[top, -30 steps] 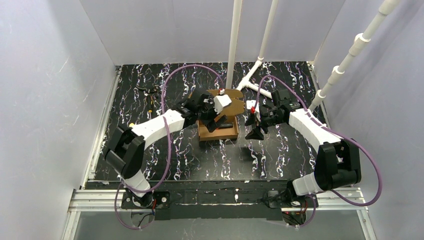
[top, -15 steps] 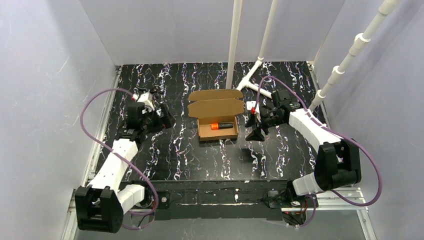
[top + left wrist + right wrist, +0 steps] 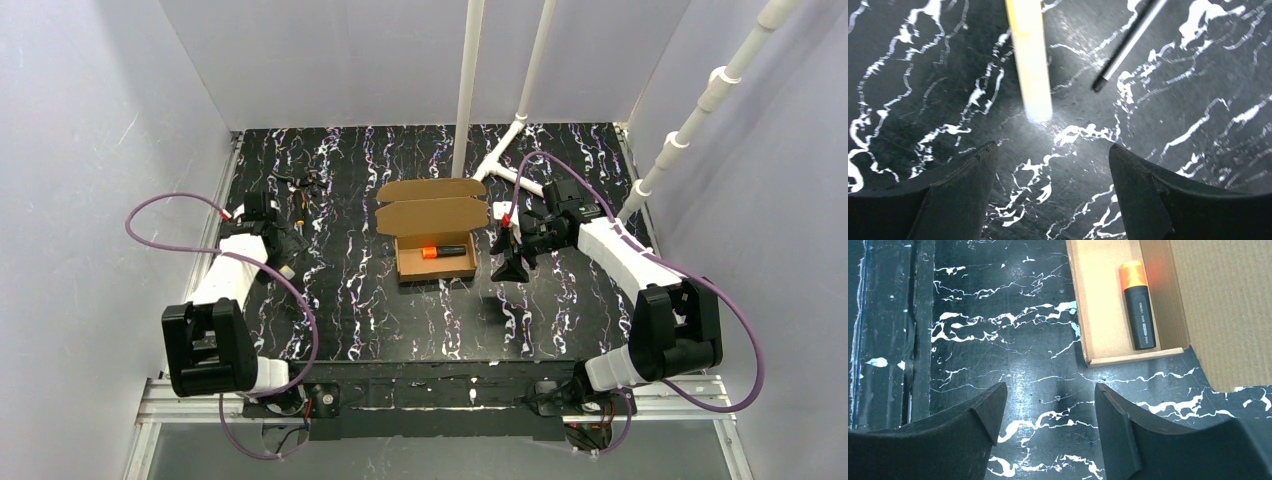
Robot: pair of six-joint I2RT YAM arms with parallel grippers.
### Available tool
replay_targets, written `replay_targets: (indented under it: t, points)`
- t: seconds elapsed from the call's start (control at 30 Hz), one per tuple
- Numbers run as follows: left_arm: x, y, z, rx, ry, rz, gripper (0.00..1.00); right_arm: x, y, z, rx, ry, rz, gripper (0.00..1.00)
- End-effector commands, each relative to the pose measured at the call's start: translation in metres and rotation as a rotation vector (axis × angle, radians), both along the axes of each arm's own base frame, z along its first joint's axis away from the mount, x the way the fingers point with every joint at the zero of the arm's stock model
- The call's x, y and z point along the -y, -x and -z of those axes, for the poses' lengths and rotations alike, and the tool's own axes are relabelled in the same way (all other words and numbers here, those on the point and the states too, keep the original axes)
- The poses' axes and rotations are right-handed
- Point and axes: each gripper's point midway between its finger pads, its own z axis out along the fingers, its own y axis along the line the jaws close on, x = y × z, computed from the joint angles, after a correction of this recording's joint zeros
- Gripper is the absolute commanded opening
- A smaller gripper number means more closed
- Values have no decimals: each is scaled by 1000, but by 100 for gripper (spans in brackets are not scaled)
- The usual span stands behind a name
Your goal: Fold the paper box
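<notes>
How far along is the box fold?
Done: paper box tray walls stand, marker inside. In hand: nothing; left fingers open at the table's left side, right fingers open beside the box. Left: lid lies open, needs closing and tucking.

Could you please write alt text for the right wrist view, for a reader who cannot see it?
An open brown cardboard box sits on a black, white-veined table, holding a black marker with an orange cap. The right gripper stands open and empty in the foreground, not touching the box.
</notes>
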Motion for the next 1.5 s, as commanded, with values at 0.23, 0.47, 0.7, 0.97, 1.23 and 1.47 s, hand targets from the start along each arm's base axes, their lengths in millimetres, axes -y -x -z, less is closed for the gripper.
replay_targets:
  t: [0.23, 0.47, 0.7, 0.97, 1.23, 1.47]
  points:
    - [-43, -25, 12, -102, -110, -73, 65, -5, -2, -13, 32, -40, -9, 74]
    - [-47, -24, 29, -118, -19, -119, 62, -5, -1, -14, 31, -41, -10, 74]
    - [-42, -24, 50, -170, 97, -150, 50, -5, 0, -15, 32, -45, -12, 75]
    - [-45, -18, 51, -191, 96, -166, 18, -6, 1, -17, 38, -49, -14, 75]
    - [-5, -33, -5, 64, 186, 111, 0, -5, 1, -17, 38, -47, -15, 75]
    - [136, -15, -103, 647, 549, 913, 1, -5, 1, -12, 31, -40, -18, 75]
